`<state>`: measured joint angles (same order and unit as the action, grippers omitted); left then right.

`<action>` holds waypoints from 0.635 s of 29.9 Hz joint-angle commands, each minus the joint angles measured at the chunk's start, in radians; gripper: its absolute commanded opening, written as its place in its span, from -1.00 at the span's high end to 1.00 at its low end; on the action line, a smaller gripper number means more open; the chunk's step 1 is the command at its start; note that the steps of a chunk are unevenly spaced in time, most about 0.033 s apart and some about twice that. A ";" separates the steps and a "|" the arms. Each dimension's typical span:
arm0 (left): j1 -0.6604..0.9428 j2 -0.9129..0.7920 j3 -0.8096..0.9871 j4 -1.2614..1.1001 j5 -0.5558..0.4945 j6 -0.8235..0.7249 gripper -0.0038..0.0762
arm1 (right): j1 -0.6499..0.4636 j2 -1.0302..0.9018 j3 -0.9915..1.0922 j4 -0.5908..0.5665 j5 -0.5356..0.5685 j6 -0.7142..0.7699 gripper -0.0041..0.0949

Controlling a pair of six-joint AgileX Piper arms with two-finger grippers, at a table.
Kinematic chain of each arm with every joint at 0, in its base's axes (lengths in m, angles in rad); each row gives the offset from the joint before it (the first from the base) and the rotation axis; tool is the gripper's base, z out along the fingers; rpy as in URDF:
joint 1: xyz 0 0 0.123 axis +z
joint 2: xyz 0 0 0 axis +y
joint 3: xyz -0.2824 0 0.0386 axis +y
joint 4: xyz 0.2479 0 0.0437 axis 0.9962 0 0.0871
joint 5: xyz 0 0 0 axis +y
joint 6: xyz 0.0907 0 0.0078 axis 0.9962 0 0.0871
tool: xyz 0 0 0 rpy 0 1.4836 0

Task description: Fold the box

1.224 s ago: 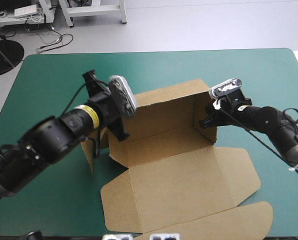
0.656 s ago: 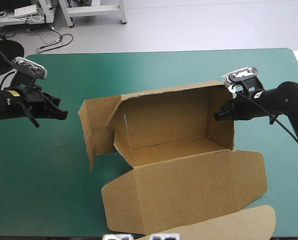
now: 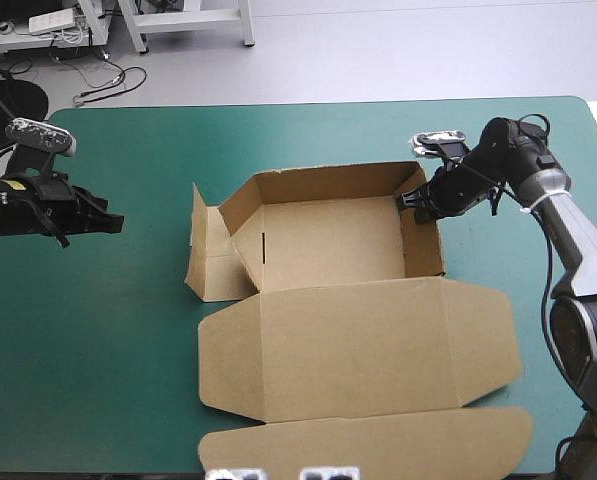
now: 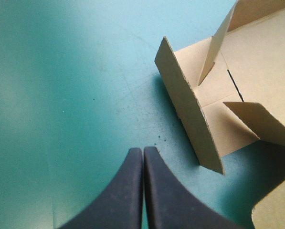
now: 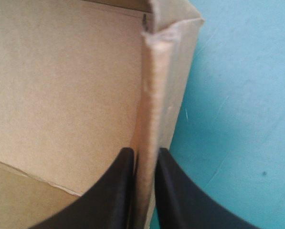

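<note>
The brown box (image 3: 328,245) sits near the middle of the table's teal-green cover (image 3: 108,340), an open tray with its lid laid flat. Nearest, at 6 o'clock, the tuck flap (image 3: 368,445) reaches the table's near edge. The lid (image 3: 358,345) lies flat between that flap and the tray. The tray's far wall (image 3: 328,182) and right wall (image 3: 425,245) stand upright. On the tray's 9 o'clock side, an end flap (image 3: 208,250) stands on edge outside the tray, angled away from it. The right gripper (image 3: 410,200) reaches in from 3 o'clock and straddles the right wall's top edge near the far corner, 1 black finger inside the tray and 1 outside. The left gripper (image 3: 113,225), at 9 o'clock and well apart from the box, hovers over bare cover with its 2 fingers pressed together, holding nothing.
</note>
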<state>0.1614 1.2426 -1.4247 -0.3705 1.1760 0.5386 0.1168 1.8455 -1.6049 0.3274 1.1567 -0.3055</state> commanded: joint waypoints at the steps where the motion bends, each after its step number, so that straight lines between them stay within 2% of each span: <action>1: 0.000 -0.016 -0.029 -0.037 -0.038 -0.007 0.93 | 0.010 -0.036 -0.073 0.013 0.094 -0.014 0.00; 4: 0.000 -0.016 -0.029 -0.037 -0.042 -0.007 0.93 | 0.010 -0.049 -0.123 0.020 0.094 0.018 -0.43; 6: 0.000 -0.016 -0.029 -0.037 -0.048 -0.007 0.93 | 0.010 -0.074 -0.146 0.020 0.094 0.047 -0.53; 9: 0.000 -0.015 -0.029 -0.037 -0.052 -0.007 0.93 | 0.010 -0.133 -0.149 0.017 0.094 0.047 -0.53; 15: 0.000 -0.015 -0.029 -0.010 -0.063 -0.007 0.93 | 0.010 -0.252 -0.142 -0.064 0.094 0.053 -0.53; 19: 0.000 -0.015 -0.029 -0.002 -0.059 -0.007 0.93 | 0.010 -0.266 -0.142 -0.092 0.094 0.057 -0.53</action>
<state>0.1614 1.2459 -1.4247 -0.3518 1.1637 0.5386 0.1261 1.6242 -1.7169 0.2459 1.2464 -0.2505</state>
